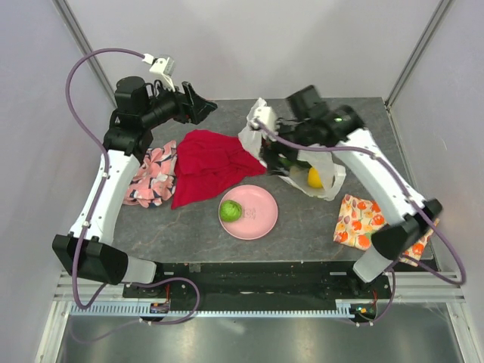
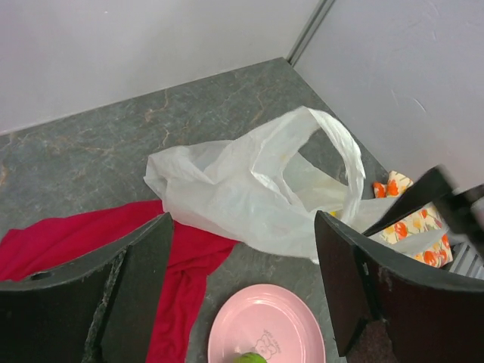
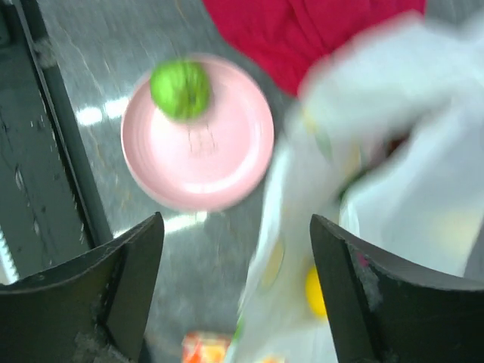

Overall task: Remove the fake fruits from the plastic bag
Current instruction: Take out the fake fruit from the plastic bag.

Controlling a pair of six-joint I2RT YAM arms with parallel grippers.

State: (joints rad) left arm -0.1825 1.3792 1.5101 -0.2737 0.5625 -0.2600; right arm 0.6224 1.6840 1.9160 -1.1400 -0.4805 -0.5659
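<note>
One down for us: the lime point(image 1: 231, 211) sits on the pink plate point(image 1: 261, 218). A yellow fruit point(image 1: 314, 178), likely more, is left in the plastic bag point(image 2: 234, 189) just far-right of it. Our left gripper point(image 2: 242, 227) and right gripper point(image 3: 234, 227) are both spread, empty.

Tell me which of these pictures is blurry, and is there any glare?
Right wrist view: smeared throughout, bag, lime and plate soft-edged, with bright glare patches on the table. Left wrist view: sharp, the bag's creases crisp; only the right arm at the right edge is blurred. Top view: evenly lit, clear except for the blurred right arm.
</note>
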